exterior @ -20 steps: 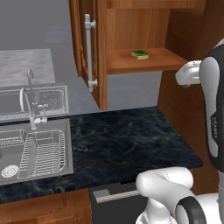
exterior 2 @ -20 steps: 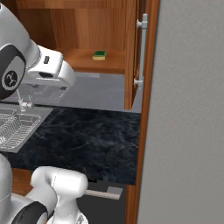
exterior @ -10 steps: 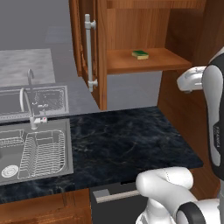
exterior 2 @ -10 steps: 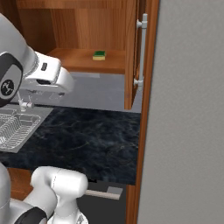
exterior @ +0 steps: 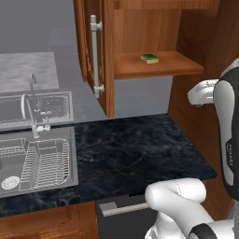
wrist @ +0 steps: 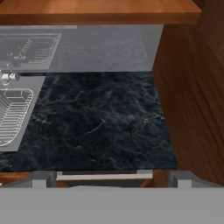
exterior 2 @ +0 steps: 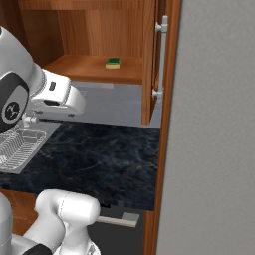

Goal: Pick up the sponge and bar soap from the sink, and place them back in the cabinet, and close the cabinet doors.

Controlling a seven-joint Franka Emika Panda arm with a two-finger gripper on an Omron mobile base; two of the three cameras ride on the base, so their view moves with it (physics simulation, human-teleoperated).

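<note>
The cabinet [exterior: 154,65] hangs on the wall above the level of the hand, both of its doors swung open. In the left base view the left cabinet door [exterior: 95,51] stands edge-on with its vertical silver bar handle [exterior: 96,56] facing out; in the right base view the right cabinet door [exterior 2: 152,60] stands open with its own handle [exterior 2: 162,57] on the near edge. A tall brown side panel [wrist: 192,87] rises just to the right of the hand in the hand view.

Below the hand spreads the dark marbled counter [exterior: 135,154], which the hand camera looks down on from under the cabinet shelf [wrist: 100,11].

The sink [exterior: 32,163] is set into the counter well to the left of the hand, with a wire rack [exterior: 44,163] in its basin, a round white drain [exterior: 9,183] and a faucet [exterior: 33,107] at its back edge. The bar soap cannot be made out in it.

Below the counter front, a dark drawer with a horizontal silver handle [exterior: 123,209] sits near the base of the arm.

The gripper [wrist: 111,177] is spread wide with nothing between its fingers, whose tips [wrist: 41,178] show at the bottom corners of the hand view.

The sponge [exterior: 150,58] lies flat on the cabinet shelf, green side up, above the hand and apart from it.
</note>
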